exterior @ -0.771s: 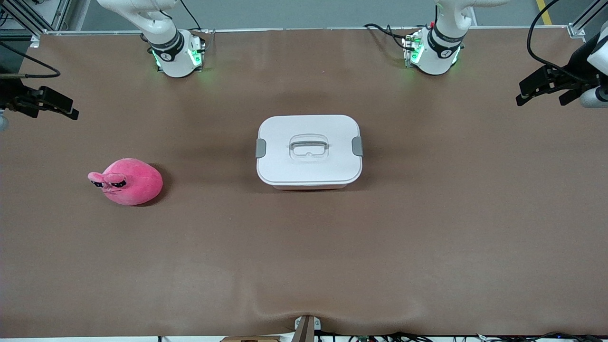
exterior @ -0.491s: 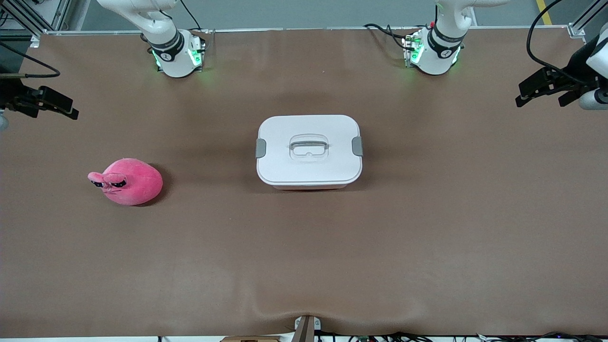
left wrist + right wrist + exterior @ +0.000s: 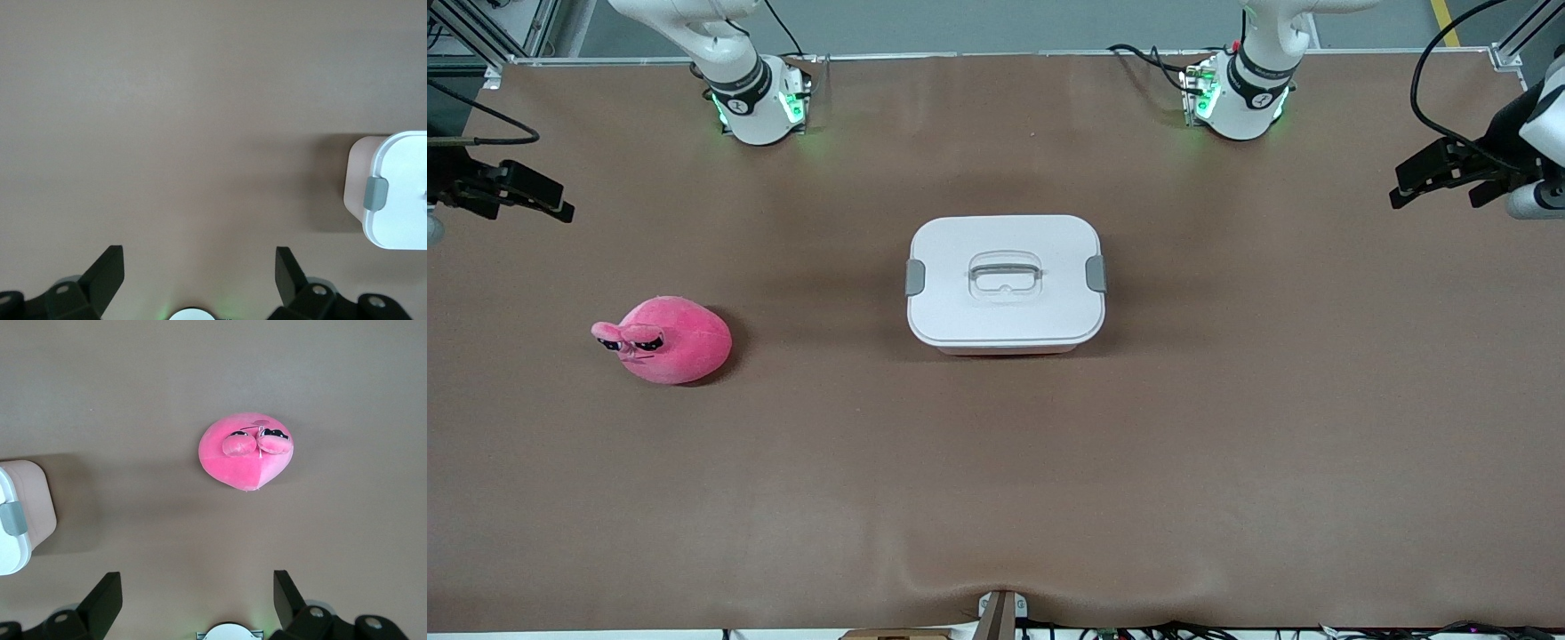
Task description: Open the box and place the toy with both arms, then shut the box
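The box (image 3: 1005, 283) stands shut in the middle of the table, its white lid on, a grey clip (image 3: 915, 276) at each end and the handle (image 3: 1005, 271) lying flat. The pink toy (image 3: 665, 340) lies on the table toward the right arm's end. My left gripper (image 3: 1436, 185) is open and empty, up over the left arm's end of the table. My right gripper (image 3: 525, 206) is open and empty over the other end. The left wrist view shows its open gripper (image 3: 199, 267) and one end of the box (image 3: 400, 200). The right wrist view shows its open gripper (image 3: 197, 590), the toy (image 3: 245, 451) and a corner of the box (image 3: 17, 520).
The brown table cover (image 3: 996, 462) has a ripple by a clamp (image 3: 1000, 609) at the edge nearest the front camera. The two arm bases (image 3: 760, 107) (image 3: 1232, 98) stand with green lights along the farthest edge, with cables beside them.
My left gripper has shifted a little toward the middle of the table. The right gripper, the box and the toy have not moved.
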Robot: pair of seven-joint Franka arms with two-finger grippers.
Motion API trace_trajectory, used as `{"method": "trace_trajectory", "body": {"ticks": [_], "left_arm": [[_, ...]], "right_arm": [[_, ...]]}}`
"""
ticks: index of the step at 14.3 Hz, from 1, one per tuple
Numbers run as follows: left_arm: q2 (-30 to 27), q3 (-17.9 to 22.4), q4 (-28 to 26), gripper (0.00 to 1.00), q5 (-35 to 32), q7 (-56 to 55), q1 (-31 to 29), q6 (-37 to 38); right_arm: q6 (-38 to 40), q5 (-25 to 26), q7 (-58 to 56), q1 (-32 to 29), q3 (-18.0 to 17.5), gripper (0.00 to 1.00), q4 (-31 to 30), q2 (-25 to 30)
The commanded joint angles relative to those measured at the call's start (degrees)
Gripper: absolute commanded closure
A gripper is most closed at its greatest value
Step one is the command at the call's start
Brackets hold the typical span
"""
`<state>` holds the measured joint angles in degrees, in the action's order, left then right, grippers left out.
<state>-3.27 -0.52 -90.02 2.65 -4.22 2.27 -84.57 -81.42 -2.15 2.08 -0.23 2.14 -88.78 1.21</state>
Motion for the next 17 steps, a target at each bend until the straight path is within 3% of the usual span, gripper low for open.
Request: {"method": "trace_trajectory", "body": {"ticks": [1, 17], "left_arm": [[1.7, 0.0, 2.9, 0.0, 0.8, 0.9, -0.4, 1.2], [5.0, 1.1, 3.0, 0.0, 1.3, -4.1, 0.3, 0.6]], "right_arm": [[0.6, -0.2, -0.5, 0.1, 0.2, 0.0, 0.0, 0.3], [0.1, -0.6, -0.8, -0.3, 0.5, 0.0, -1.3, -0.7]]}}
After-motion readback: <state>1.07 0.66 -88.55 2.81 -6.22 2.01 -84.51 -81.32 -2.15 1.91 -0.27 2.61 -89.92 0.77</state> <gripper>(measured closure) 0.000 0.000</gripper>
